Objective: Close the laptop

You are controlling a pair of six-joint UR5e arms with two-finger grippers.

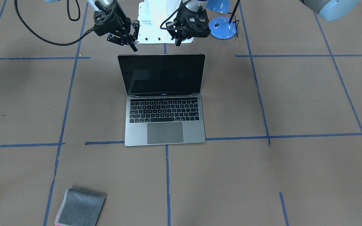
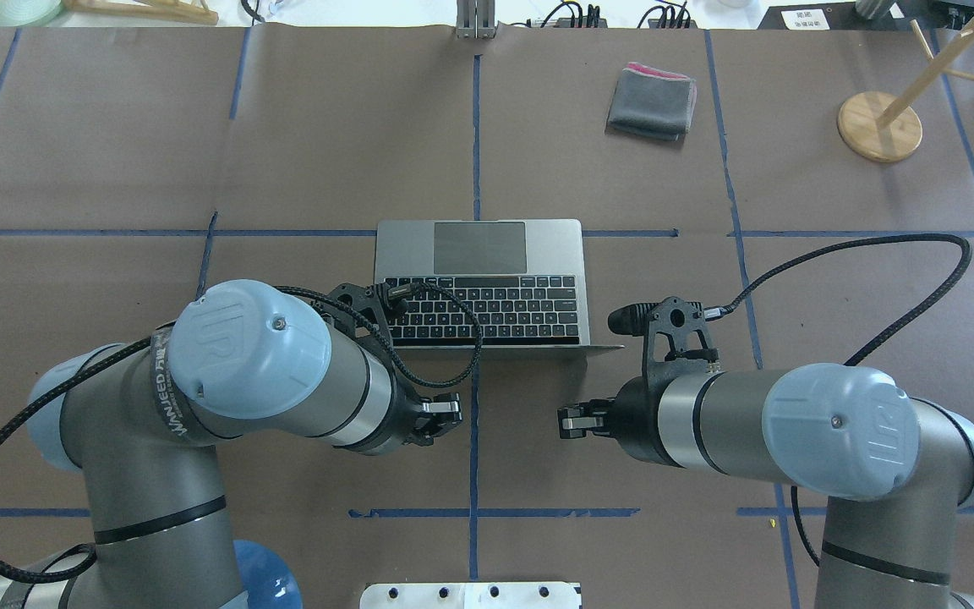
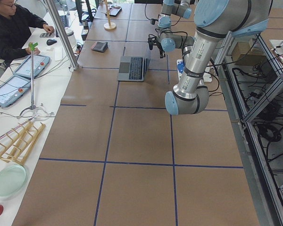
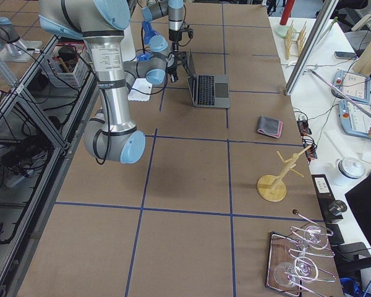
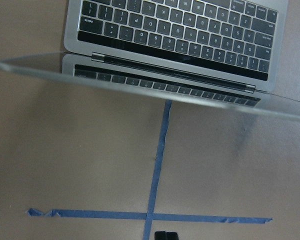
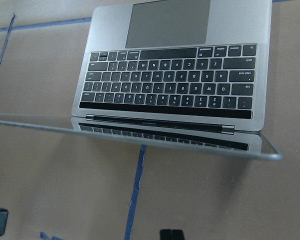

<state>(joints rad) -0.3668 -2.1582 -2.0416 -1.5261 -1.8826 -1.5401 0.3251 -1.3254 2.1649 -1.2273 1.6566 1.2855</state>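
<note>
The space-grey laptop stands open at the middle of the table, its black screen facing away from me. It also shows in the overhead view. My left gripper is shut and empty, behind the lid on my side, above the table. In the front view my left gripper hangs above the lid's top edge without touching it. My right gripper is shut and empty, also behind the lid, near its other corner. Both wrist views look over the lid's edge onto the keyboard.
A folded grey cloth lies on the far side of the table. A wooden stand is at the far right. A blue lamp base sits by my base. An operator sits beyond the table's far edge.
</note>
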